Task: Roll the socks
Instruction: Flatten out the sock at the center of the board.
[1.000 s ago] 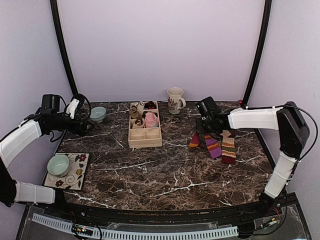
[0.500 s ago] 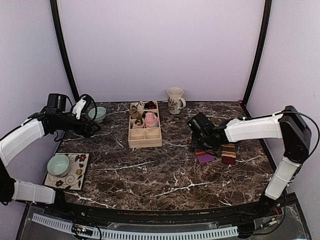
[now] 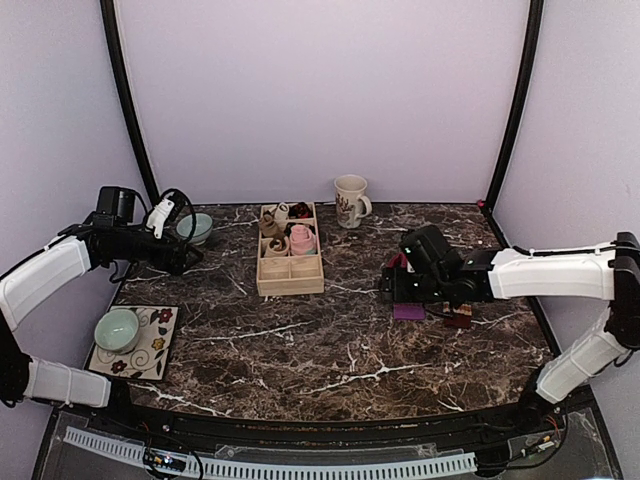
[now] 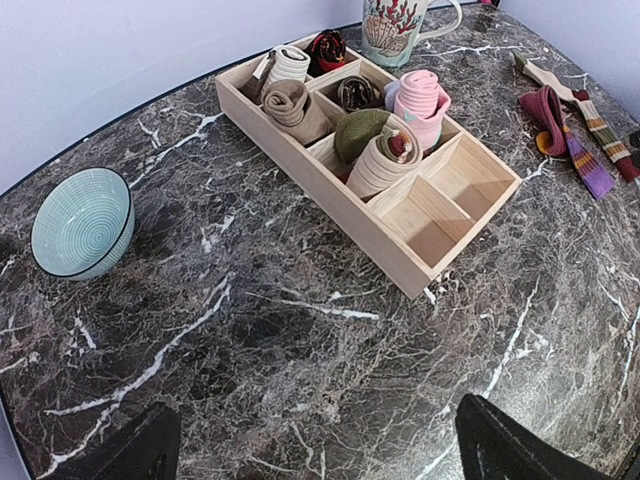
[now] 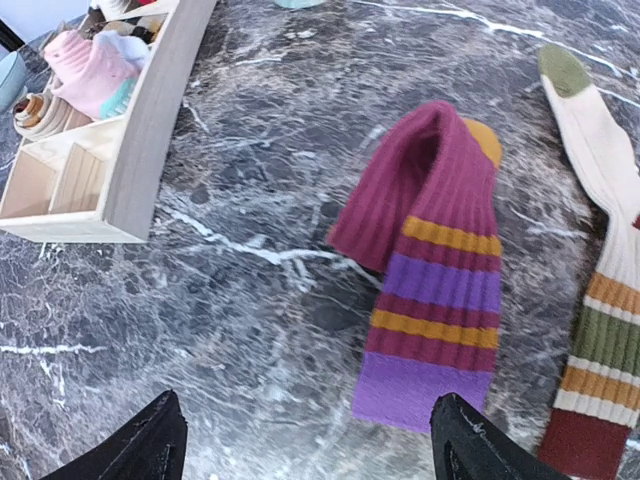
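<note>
A striped sock (image 5: 430,280) in maroon, purple and orange lies folded over on the marble, purple cuff nearest me. Another sock (image 5: 600,310), cream-backed with a green toe, lies flat just to its right. My right gripper (image 5: 312,450) hovers open just in front of the folded sock, holding nothing; one finger is near the purple cuff. From above, the right gripper (image 3: 392,288) covers most of the folded sock (image 3: 409,312). My left gripper (image 3: 188,260) stands open and empty at the far left, over bare marble (image 4: 320,455).
A wooden divided box (image 3: 290,288) with rolled sock bundles stands mid-table, left of the socks. A mug (image 3: 350,200) is behind it. A teal bowl (image 3: 196,228) sits by the left gripper. Another bowl (image 3: 117,330) rests on a floral mat at the front left.
My right gripper has opened and let go of the striped sock, which now lies folded over. The right arm has swung toward the near side. The left arm has barely moved.
</note>
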Tool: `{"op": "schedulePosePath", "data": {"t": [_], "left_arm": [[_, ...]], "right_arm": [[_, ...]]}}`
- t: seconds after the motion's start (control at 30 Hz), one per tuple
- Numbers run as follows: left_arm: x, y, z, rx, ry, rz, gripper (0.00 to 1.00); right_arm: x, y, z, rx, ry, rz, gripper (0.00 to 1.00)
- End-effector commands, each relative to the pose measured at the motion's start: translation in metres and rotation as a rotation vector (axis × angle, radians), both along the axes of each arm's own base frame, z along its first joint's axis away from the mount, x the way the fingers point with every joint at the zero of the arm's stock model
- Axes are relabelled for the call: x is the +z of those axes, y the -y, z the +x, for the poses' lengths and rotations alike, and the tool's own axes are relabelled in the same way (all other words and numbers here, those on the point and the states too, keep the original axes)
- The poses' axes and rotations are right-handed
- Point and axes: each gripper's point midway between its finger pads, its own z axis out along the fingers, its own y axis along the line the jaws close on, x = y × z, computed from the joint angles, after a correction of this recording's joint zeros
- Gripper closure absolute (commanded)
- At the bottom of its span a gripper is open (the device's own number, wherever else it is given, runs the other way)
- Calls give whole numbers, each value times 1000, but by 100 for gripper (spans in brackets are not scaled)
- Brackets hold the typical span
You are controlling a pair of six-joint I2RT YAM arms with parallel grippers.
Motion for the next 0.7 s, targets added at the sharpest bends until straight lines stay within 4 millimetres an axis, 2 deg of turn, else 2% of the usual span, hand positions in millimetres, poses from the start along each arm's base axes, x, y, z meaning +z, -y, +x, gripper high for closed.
{"op": "schedulePosePath", "data": {"t": [0.0, 0.13, 0.27, 0.5, 0.67], "left_arm": [[5, 4, -3, -14, -8, -7, 1], [4, 5, -3, -20, -12, -9, 1], [6, 6, -5, -25, -16, -11, 1], [6, 7, -8, -32, -23, -17, 1], [5, 5, -7, -27, -21, -12, 1]], "right_arm": [[-21, 23, -16, 6, -55, 23, 17], [-43, 40, -23, -24, -98, 20, 23], [-57, 51, -15, -51, -126, -7, 31], [-59, 53, 4, -65, -118, -26, 36], [-79, 56, 6, -79, -156, -65, 40]]}}
